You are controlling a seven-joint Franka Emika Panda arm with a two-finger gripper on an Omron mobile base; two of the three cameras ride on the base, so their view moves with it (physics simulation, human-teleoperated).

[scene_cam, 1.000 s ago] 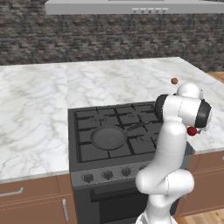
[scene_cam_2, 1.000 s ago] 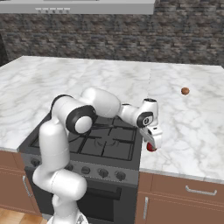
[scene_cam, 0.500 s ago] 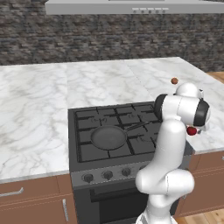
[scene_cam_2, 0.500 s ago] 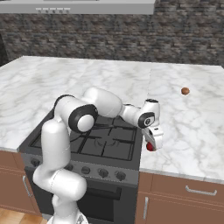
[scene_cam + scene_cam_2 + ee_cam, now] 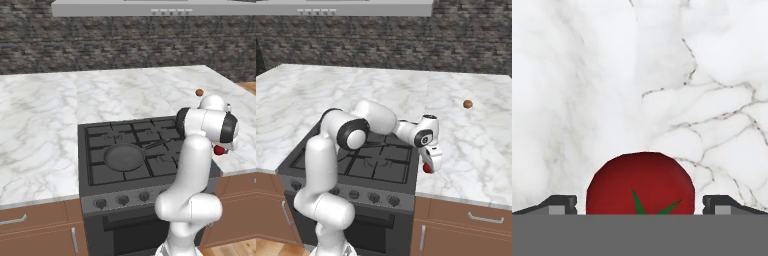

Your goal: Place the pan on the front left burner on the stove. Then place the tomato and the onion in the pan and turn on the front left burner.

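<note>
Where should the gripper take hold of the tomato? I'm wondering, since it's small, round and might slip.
Across its widest middle, coming straight down from above. The tomato sits loose on the marble counter, stem up, already centred between the open gripper fingertips, with bare counter on both flanks.

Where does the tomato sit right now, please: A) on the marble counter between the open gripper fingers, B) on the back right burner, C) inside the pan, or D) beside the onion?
A: the tomato rests on the marble counter, framed by the open gripper.
</note>
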